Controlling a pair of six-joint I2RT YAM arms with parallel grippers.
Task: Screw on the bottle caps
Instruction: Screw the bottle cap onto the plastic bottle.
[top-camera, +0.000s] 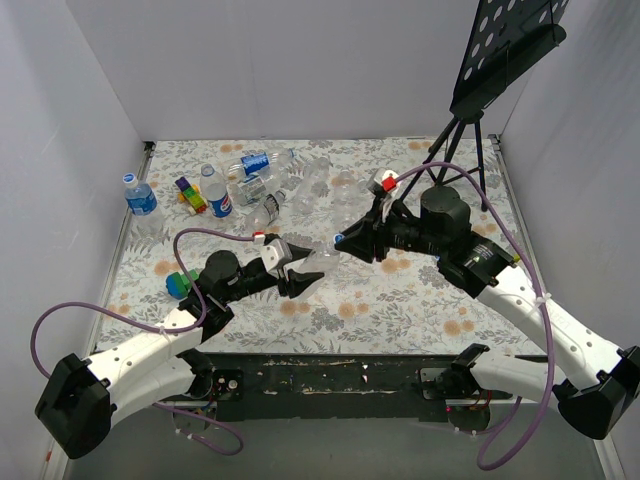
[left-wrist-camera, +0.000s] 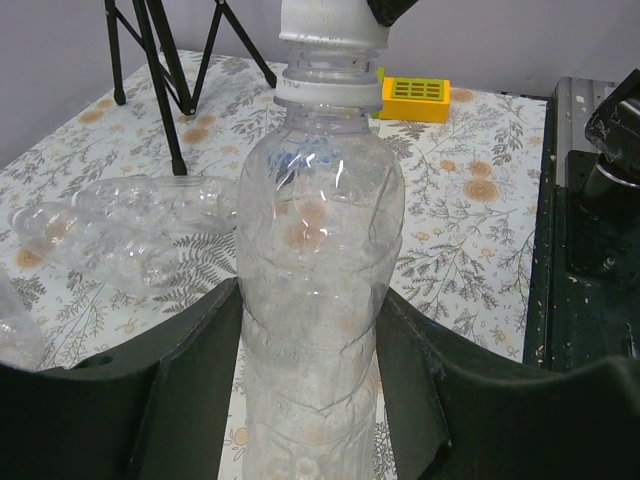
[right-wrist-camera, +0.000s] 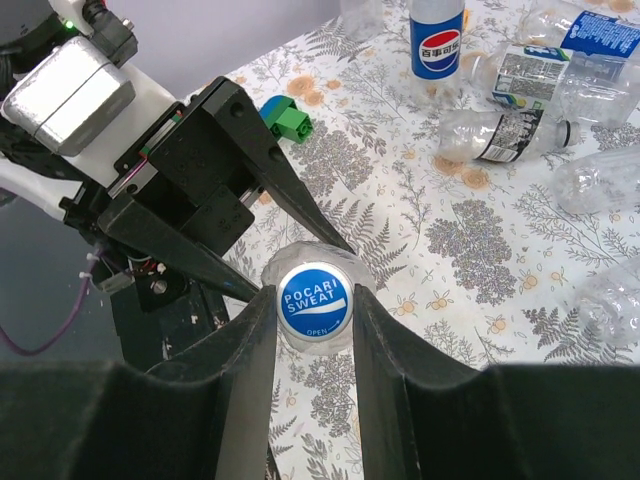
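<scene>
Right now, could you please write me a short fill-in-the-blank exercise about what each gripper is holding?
1. The left gripper is shut on a clear ____.
2. The right gripper pinches a ____ cap at its neck.
3. The cap's print reads Pocari ____.
Missing words: bottle; blue; Sweat.

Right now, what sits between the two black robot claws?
A clear unlabelled plastic bottle, seen in the top view: the left gripper clamps its body, the right gripper pinches its round blue plastic cap.
</scene>
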